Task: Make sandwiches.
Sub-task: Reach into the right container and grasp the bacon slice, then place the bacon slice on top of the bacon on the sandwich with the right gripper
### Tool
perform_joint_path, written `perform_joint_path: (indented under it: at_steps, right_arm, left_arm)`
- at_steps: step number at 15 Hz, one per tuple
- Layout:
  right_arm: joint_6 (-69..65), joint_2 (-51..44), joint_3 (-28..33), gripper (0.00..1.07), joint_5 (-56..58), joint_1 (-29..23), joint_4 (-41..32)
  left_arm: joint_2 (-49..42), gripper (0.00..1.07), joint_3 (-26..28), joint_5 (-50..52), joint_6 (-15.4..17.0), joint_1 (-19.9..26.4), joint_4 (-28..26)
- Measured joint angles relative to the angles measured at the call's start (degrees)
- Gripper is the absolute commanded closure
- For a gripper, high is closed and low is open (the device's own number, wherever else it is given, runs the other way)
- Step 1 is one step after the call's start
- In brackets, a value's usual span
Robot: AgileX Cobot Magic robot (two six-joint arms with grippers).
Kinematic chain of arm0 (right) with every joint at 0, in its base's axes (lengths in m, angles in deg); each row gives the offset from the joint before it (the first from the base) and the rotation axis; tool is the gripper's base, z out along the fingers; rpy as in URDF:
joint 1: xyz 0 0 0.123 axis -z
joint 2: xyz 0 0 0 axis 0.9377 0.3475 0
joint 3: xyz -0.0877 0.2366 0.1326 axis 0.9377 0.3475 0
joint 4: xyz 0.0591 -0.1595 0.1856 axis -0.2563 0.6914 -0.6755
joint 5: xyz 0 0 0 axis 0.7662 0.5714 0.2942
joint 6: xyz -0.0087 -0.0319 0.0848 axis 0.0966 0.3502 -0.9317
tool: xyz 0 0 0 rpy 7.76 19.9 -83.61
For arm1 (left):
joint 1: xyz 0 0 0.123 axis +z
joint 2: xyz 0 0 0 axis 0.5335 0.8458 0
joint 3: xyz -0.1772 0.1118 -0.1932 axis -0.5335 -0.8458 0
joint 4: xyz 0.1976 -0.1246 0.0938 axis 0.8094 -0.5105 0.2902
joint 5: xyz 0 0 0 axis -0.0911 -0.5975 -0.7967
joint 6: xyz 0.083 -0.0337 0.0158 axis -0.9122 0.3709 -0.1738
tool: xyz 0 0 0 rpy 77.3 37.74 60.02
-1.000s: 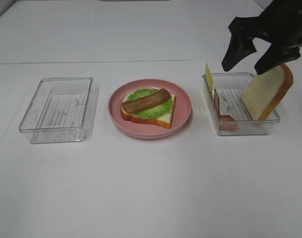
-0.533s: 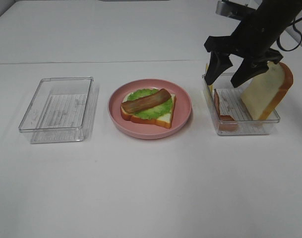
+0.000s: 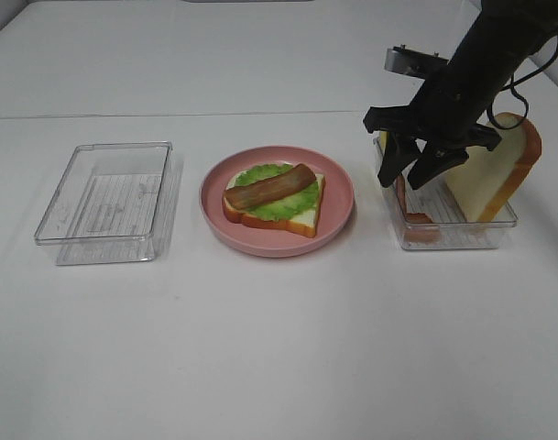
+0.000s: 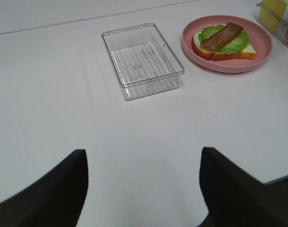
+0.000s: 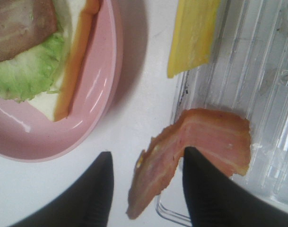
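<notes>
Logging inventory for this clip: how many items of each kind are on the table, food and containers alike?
Bread slices: 2
Lettuce leaves: 1
Bacon strips: 2
Cheese slices: 1
Pink plates: 1
Clear trays: 2
Total: 9

Open sandwich at centre frame, spare parts at the right.

Seen from the high camera, the open sandwich (image 3: pixel 275 200) lies flat at centre: a white bread slice (image 3: pixel 303 218) with orange-brown crust, ruffled green lettuce (image 3: pixel 257 174) over it, and one brown bacon strip (image 3: pixel 270 187) laid diagonally on top. Near the right edge a second bread slice (image 3: pixel 494 174) stands on its edge, tilted. To its left a yellow cheese slice (image 5: pixel 193 33) seems to stand upright, though it is mostly hidden there. A pink-brown loose bacon strip (image 5: pixel 210 137) lies bent just below the cheese.
</notes>
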Motion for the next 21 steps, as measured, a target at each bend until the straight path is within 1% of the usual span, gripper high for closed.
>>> perform_joint_path:
  at_steps: [3,4,10,14,16,18,20,21]
  right_arm:
    - [0.0,0.0,0.0,0.97,0.11,0.0,0.0]
    - [0.0,0.0,0.0,1.07,0.29,0.0,0.0]
    - [0.0,-0.11,-0.46,1.07,1.83,0.0,0.11]
    - [0.0,-4.81,-2.52,1.07,5.27,0.0,0.11]
    - [0.0,-7.85,-2.64,1.07,7.62,0.0,-0.74]
    - [0.34,-11.17,-2.64,1.07,9.91,0.0,-4.76]
    - [3.21,-11.97,-2.64,1.07,10.03,0.0,-11.86]
    - [3.21,-11.97,-2.64,1.07,10.03,0.0,-11.86]
  left_arm:
    - [0.0,0.41,0.0,0.0,0.0,0.0,0.0]
    - [0.0,0.41,0.0,0.0,0.0,0.0,0.0]
    - [0.0,0.41,0.0,0.0,0.0,0.0,0.0]
    - [0.0,0.41,0.0,0.06,0.0,0.0,0.0]
    - [0.0,0.41,0.0,0.06,0.0,0.0,0.0]
    - [0.0,0.41,0.0,0.06,0.0,0.0,0.0]
    - [0.0,0.41,0.0,0.06,0.0,0.0,0.0]
    - [0.0,0.41,0.0,0.06,0.0,0.0,0.0]
